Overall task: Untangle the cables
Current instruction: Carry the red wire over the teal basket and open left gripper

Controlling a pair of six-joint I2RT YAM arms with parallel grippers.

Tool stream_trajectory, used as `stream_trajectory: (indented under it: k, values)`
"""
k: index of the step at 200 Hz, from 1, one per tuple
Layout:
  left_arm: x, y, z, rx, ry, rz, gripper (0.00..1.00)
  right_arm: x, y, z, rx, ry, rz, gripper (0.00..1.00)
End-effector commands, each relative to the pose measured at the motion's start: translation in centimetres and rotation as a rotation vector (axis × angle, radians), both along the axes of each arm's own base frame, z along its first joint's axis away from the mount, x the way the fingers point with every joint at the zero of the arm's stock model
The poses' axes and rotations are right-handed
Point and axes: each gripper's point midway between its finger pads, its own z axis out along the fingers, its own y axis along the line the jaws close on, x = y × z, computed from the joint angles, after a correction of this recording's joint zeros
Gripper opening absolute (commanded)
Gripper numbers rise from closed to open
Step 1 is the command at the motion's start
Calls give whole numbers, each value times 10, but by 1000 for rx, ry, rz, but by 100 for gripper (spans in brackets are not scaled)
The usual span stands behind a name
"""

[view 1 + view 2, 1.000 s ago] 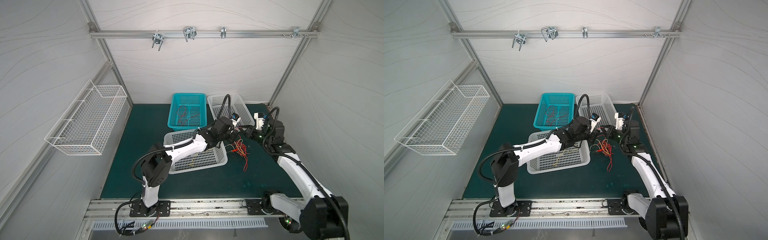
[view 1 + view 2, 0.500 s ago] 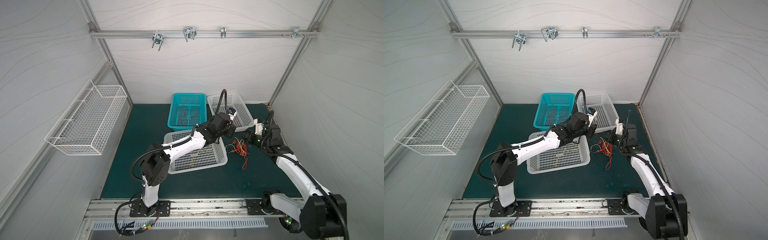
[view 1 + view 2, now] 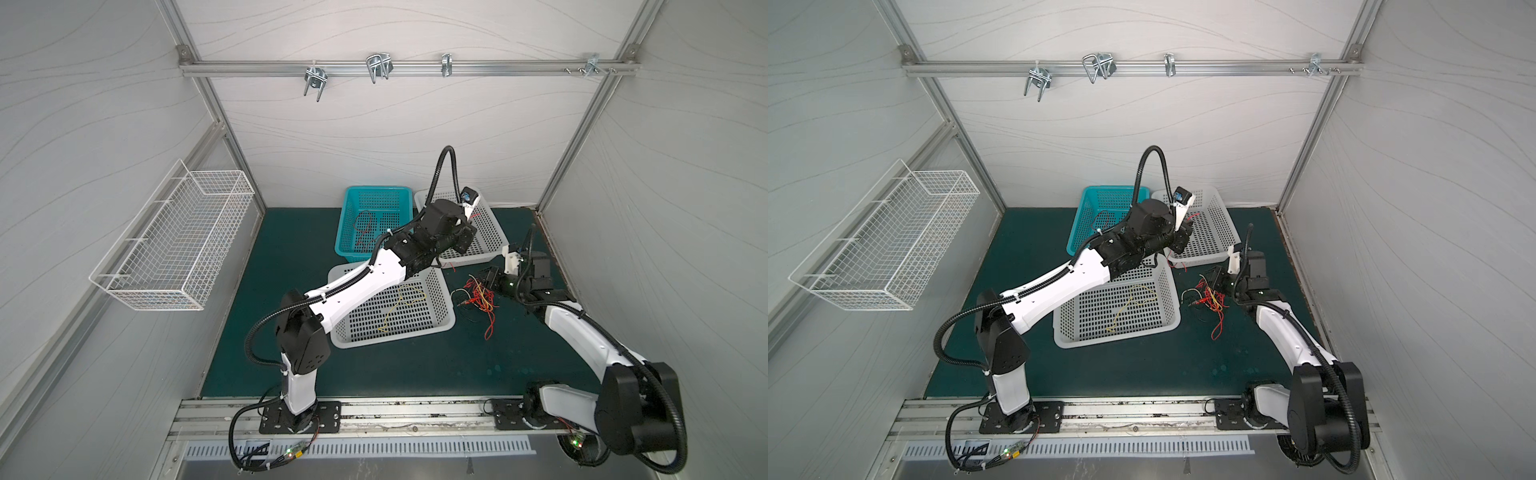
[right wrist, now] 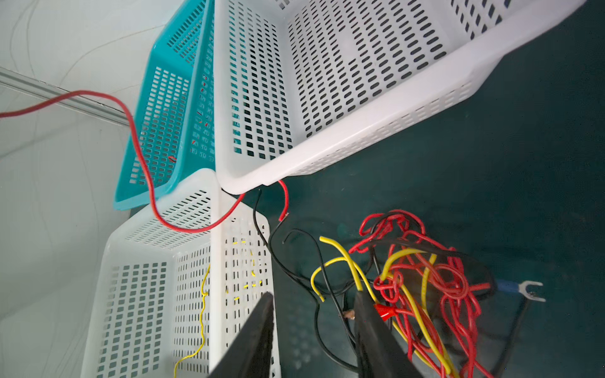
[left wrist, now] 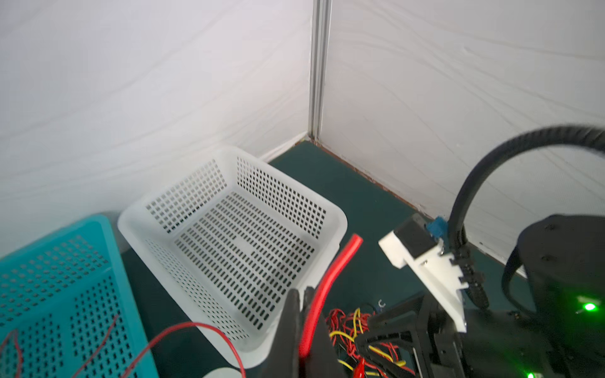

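While held up over the front edge of the far white basket (image 5: 278, 199), left claw (image 5: 302, 296): pinched fully closed on one red cable (image 5: 330, 278), with a short end sticking up past the fingertips.
Red cable's run: hanging from that claw in a loose loop, crossing the corner of the near white basket (image 3: 395, 337); bare-tipped free end just beside the far basket's front rim.
Right claw (image 4: 314, 294): low over the worktop (image 3: 415, 365), jaws partly apart and gripping nothing; thin black strands lying in the gap, one finger right against the bunch.
Cables (image 3: 478, 295): tangled bunch, mostly red with some yellow and black, lying on the green worktop just beside the near white basket, on the right arm's side.
Fork terminal (image 4: 523, 289): blue-sleeved, on a black lead at the bunch's edge.
Yellow cable (image 3: 401, 303): thin, lying loose inside the near white basket.
Teal basket (image 3: 376, 189): at the back beside the far white basket, holding a loose red strand (image 3: 363, 226).
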Motion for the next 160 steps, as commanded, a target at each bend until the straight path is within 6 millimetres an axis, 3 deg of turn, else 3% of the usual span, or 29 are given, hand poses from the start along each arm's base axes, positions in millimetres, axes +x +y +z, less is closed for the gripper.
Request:
stream_trajectory:
  k: [1,32,93,117,160]
  values:
    - [1,22,66,-42,-143,32,0,2,-1,-4,-14,-3,-7,41]
    - [22,50,79,-15,-193,123,0,2,0,-7,-13,4,1,41]
    - [73,109,76,27,-186,289,0,5,3,-8,-2,12,9,41]
    - [99,132,53,49,-131,354,0,6,4,-9,4,19,12,42]
    - [140,158,-28,67,50,420,0,8,7,-9,8,26,22,42]
